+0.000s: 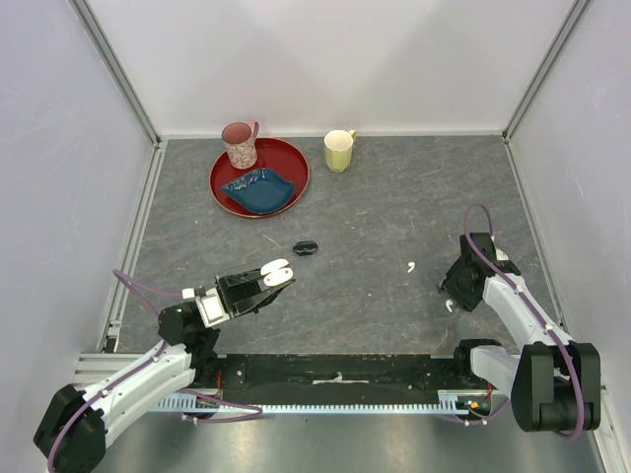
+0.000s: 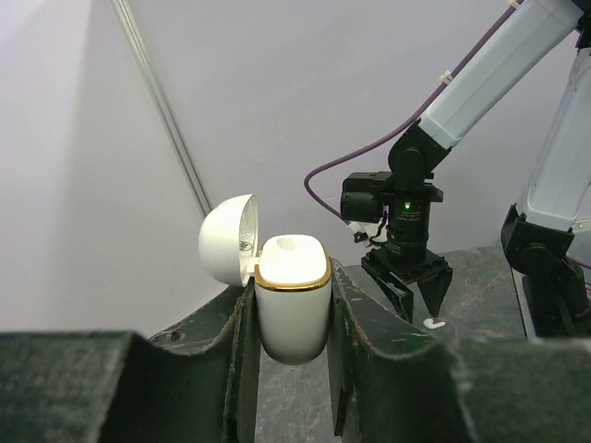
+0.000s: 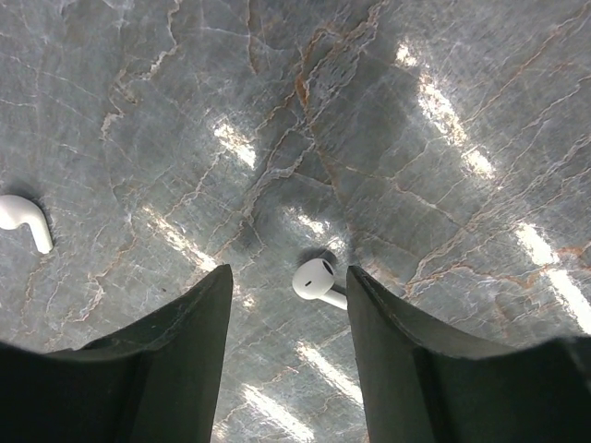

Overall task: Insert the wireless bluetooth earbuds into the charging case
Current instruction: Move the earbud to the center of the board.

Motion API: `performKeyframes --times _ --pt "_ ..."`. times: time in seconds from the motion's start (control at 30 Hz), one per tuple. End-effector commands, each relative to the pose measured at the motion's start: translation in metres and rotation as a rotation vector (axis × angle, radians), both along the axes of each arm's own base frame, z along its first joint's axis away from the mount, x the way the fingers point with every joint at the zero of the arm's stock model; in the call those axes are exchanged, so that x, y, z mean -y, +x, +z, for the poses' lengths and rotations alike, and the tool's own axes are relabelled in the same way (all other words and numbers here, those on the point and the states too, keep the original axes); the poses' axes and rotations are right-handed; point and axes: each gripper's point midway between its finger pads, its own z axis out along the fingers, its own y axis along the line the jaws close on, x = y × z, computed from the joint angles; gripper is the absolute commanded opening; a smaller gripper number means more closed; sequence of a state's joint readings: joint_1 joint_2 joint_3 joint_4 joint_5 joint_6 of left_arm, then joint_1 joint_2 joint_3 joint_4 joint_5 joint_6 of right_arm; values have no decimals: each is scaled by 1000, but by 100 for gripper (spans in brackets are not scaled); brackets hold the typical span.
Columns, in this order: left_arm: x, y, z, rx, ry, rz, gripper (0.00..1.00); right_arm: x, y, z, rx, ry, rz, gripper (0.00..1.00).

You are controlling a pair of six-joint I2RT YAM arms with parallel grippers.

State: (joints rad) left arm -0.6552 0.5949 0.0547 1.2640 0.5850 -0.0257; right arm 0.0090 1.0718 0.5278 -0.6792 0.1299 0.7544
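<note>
Lying loose, two earbuds (one case)

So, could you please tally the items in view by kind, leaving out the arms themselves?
Earbuds: 2
Case: 1
Mugs: 2
Red plate: 1
Blue dish: 1
Black object: 1
Total: 8

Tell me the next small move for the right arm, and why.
Probably close the open right claw around the earbud, which lies on the table between its fingers, nearer one. The left claw holds the charging case open.
</note>
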Motion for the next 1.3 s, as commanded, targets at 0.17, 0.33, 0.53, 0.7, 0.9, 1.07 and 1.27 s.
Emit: performKeyframes --times 0.17,0.33,0.53,0.7,0.9,1.07,1.27 --pt "-3 2 -2 43 -1 40 2 -2 -3 -7 -7 12 1 53" --pt "-2 3 -4 39 4 42 2 -3 -3 -8 -4 19 5 50" --pt "-3 4 -4 37 2 45 2 -5 -4 -11 -5 29 17 44" --pt "-4 4 -5 32 0 48 2 -7 -5 -13 -6 39 25 40" --pt "-5 4 -6 28 -3 56 2 -14 -3 -15 6 73 43 29" --pt "-6 4 -5 27 -7 59 2 -19 -4 -16 14 100 55 26" --pt "-6 5 -6 22 -8 64 2 -39 3 -14 64 208 71 17"
